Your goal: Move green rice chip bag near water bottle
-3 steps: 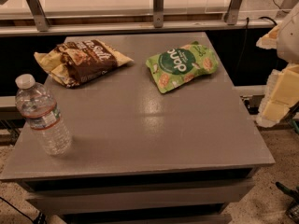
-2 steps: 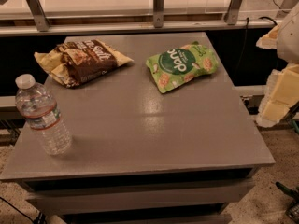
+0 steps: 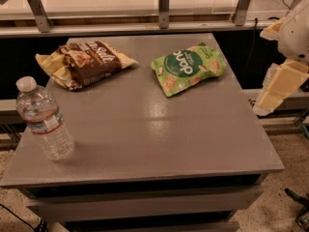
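- Camera view: a grey table [image 3: 145, 129] is seen from above its front edge.
- The green rice chip bag [image 3: 189, 67] lies flat on the table's far right part, logo side up.
- The water bottle [image 3: 44, 121] stands upright by the table's front left edge, well apart from the green bag.
- A brown and yellow chip bag [image 3: 83, 62] lies on the table's far left part.
- The gripper [image 3: 277, 88], a cream-coloured shape, hangs just off the table's right edge. It touches nothing on the table, and it is open.
- The task looks unstarted, since the bag has the whole table to cross.
- Risk: the crinkly pouch could slip from a shallow pinch and drop partway across the table.
- Risk: the light, upright bottle stands close to the table's front left edge. A bag or arm arriving too fast could knock it over or off the table.
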